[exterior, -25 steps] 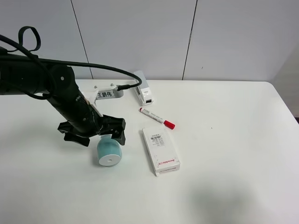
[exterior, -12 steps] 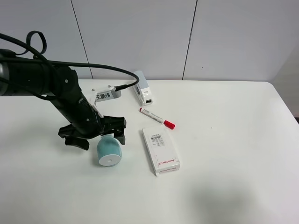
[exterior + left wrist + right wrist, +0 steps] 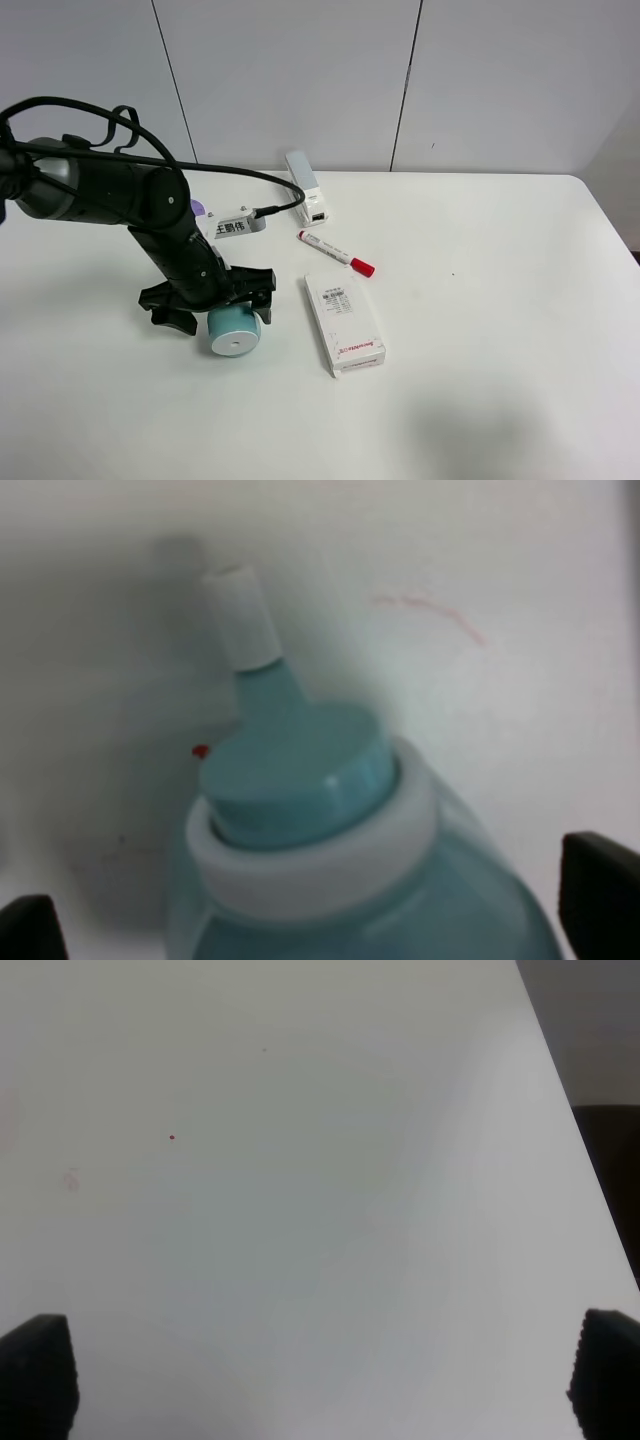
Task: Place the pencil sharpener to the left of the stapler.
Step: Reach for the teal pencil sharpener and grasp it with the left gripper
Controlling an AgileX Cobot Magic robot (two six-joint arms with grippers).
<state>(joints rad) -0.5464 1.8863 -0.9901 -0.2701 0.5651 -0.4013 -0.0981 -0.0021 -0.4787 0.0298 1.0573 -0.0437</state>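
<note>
The teal pencil sharpener [image 3: 234,331] lies on its side on the white table [image 3: 480,300], its white round face toward the front. My left gripper [image 3: 220,314] is open and low over it, one black finger on each side. In the left wrist view the pencil sharpener [image 3: 310,820] fills the lower middle, its white cap pointing away, and the fingertips [image 3: 600,890] stand wide apart beside it. The white and grey stapler [image 3: 305,189] lies at the back of the table, well beyond the sharpener. My right gripper [image 3: 320,1375] is open over bare table, nothing between its fingers.
A white marker with a red cap [image 3: 335,252] lies between the stapler and a flat white labelled box [image 3: 344,322], which sits just right of the sharpener. A bit of purple [image 3: 197,208] shows behind the left arm. The table's right edge [image 3: 570,1140] is near the right gripper.
The left arm has lowered, bringing its open fingers down around the sharpener. The sharpener has stayed in place.
</note>
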